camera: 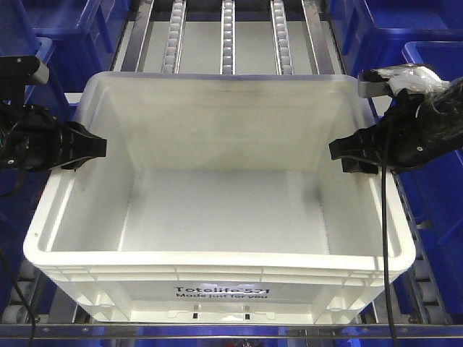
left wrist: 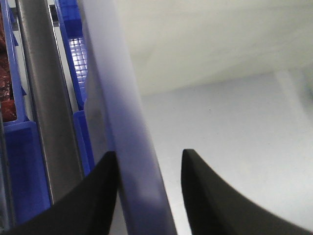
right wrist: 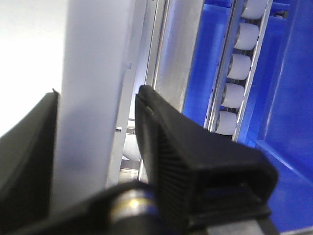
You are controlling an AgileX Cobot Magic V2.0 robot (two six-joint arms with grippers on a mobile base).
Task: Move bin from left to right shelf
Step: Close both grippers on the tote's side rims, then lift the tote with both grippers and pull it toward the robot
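Blue crates (camera: 58, 29) fill the bays on both sides, and the bin (camera: 217, 282) sits between them on the middle shelf (camera: 227, 36). Its printed front wall stands just behind the shelf's grey front bar (camera: 217, 331).

Partway along the bin, the two arms reach in level from opposite sides, with their claws pointing inward at the thick rim. The left gripper (camera: 92, 150) straddles the left rim. In the left wrist view (left wrist: 149, 154), the outer finger (left wrist: 93, 196) lies against the outside of the rim. The inner finger (left wrist: 210, 196) hangs over the bin's floor with a sliver of space beside it, so I cannot tell whether this claw is clamped or only set loosely around the rim.

The right gripper (camera: 346, 155) meets the right rim at about the same depth. In the right wrist view (right wrist: 98, 93), the inner finger (right wrist: 24, 147) and the ribbed outer finger (right wrist: 186, 147) sit narrow and tight against the rim wall, pinching the bin. White rollers (right wrist: 242, 66) run just outside that finger.

Past the bin's back wall, the bare roller rails run on away from the camera.
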